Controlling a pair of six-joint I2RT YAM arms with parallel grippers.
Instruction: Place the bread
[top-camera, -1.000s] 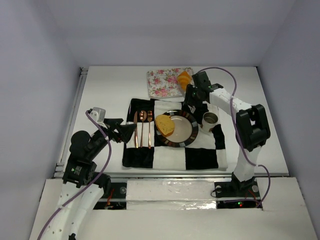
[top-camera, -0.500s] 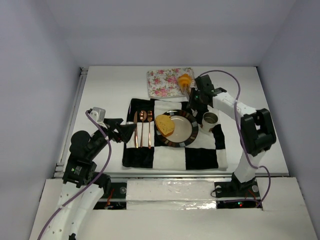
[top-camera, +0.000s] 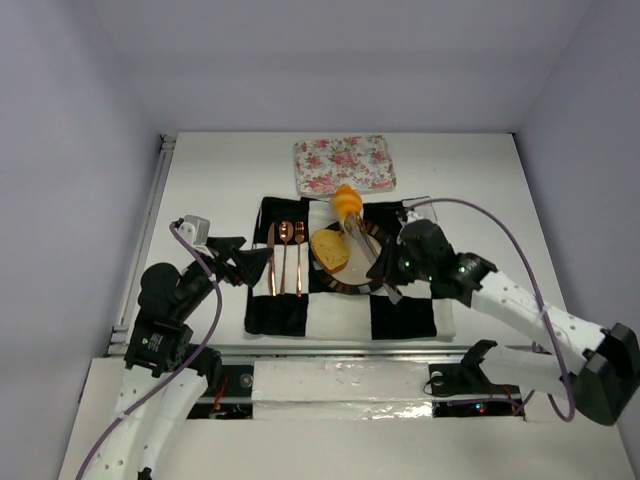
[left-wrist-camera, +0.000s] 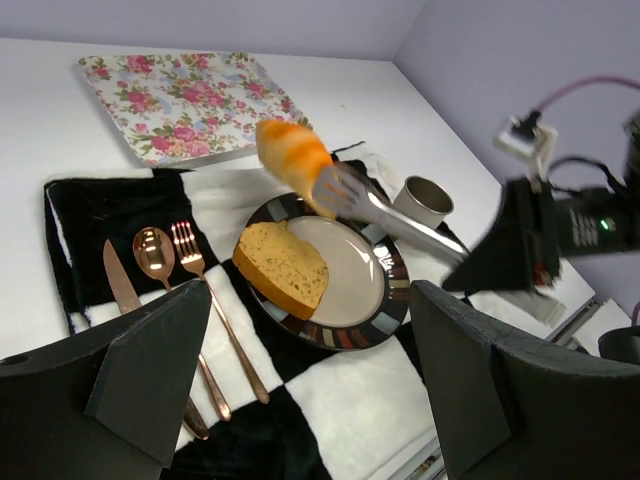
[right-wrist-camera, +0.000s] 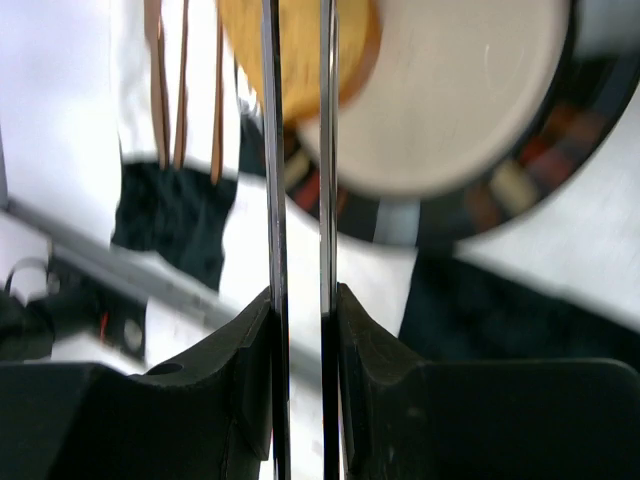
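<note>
The ribbed orange croissant (top-camera: 346, 200) is pinched in the tips of metal tongs (top-camera: 365, 245) and hangs above the far rim of the striped plate (top-camera: 362, 287). It also shows in the left wrist view (left-wrist-camera: 292, 155), held by the tongs (left-wrist-camera: 400, 215). My right gripper (top-camera: 388, 272) is shut on the tongs' handles (right-wrist-camera: 272, 200). The chunky bread slice (top-camera: 329, 250) lies on the plate's left side (left-wrist-camera: 285, 265). My left gripper (top-camera: 245, 262) is open and empty, left of the cutlery.
A floral tray (top-camera: 343, 165) lies at the back. A black-and-white checkered cloth (top-camera: 400, 315) carries the plate, a copper knife, spoon and fork (top-camera: 285, 255) and a metal cup (left-wrist-camera: 425, 200) to the right of the plate.
My right arm swung from the floral tray toward me, carrying the croissant in the tongs to above the plate's far rim. The left arm has not moved.
</note>
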